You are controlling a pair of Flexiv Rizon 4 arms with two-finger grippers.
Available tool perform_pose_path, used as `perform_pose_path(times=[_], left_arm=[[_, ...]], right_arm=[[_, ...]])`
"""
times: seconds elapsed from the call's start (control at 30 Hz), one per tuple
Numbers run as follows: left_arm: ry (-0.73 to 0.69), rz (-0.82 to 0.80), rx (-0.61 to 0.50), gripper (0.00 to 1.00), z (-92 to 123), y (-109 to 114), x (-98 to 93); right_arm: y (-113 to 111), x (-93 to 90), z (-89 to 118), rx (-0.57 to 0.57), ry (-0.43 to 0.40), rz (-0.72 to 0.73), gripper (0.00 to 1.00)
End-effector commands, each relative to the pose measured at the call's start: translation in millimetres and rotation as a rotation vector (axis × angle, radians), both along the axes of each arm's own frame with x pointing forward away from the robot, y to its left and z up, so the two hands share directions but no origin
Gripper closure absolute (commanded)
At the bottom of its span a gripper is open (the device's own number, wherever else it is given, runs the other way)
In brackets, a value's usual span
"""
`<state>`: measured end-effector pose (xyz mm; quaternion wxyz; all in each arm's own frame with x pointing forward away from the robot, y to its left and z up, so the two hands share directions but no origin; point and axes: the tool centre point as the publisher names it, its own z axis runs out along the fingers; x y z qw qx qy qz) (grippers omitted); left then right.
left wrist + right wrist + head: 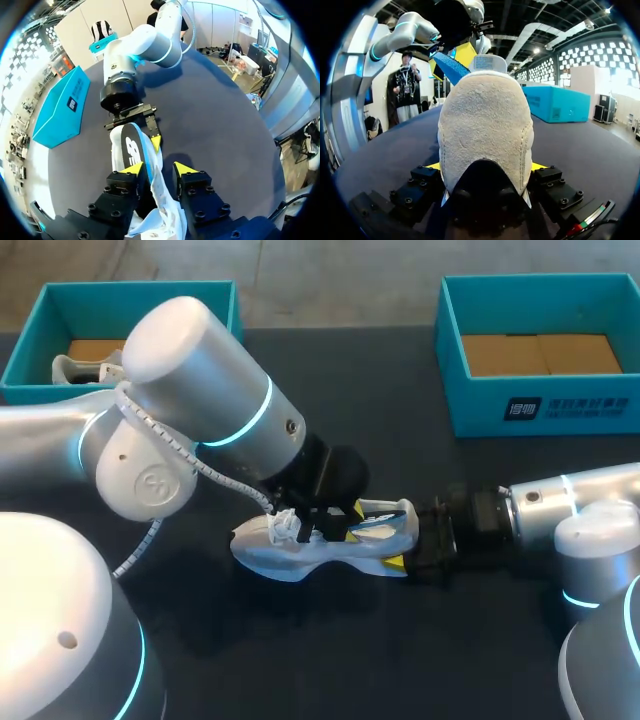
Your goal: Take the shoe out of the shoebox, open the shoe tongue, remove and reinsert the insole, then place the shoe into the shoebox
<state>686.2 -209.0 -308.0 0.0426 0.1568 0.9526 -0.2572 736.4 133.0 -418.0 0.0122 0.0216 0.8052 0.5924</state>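
Head view: the shoe [300, 550] lies in the middle of the table [400, 660], well apart from the shoebox [540, 405] at the far right corner, with open room on all sides.

Left wrist view: the left gripper [159, 170] pinches the blue insole [132, 150], which is partly raised. I judge this is the insole step, and next it needs a steady pull clear of the shoe.

Right wrist view: the right gripper [486, 167] clamps the heel from both sides.

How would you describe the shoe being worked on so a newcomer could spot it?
On the dark table, nearer than the teal left shoebox and right shoebox, the white shoe lies mid-table. Unlike the other shoe inside the left shoebox, it is out in the open, its heel in the right gripper.
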Motion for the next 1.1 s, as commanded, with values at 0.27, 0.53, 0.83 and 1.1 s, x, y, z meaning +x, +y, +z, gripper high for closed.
perform_pose_path(times=[0.27, 0.53, 0.83, 1.1], left_arm=[[0.0, 0.019, 0.021, 0.95, -7, -5, 8.2], [0.003, -0.003, 0.009, 1.0, 5, -1, 5.0], [0.003, -0.019, -0.008, 1.0, 19, 5, 1.3], [-0.008, -0.031, -0.039, 1.0, 38, 21, -9.7]], right_arm=[[2, -0.5, -1, -0.004, 0.001, -0.001, 1.0], [2, -0.5, -1, -0.004, 0.001, -0.001, 1.0], [2, -0.5, -1, -0.004, 0.001, -0.001, 1.0], [2, -0.5, -1, -0.004, 0.001, -0.001, 1.0]])
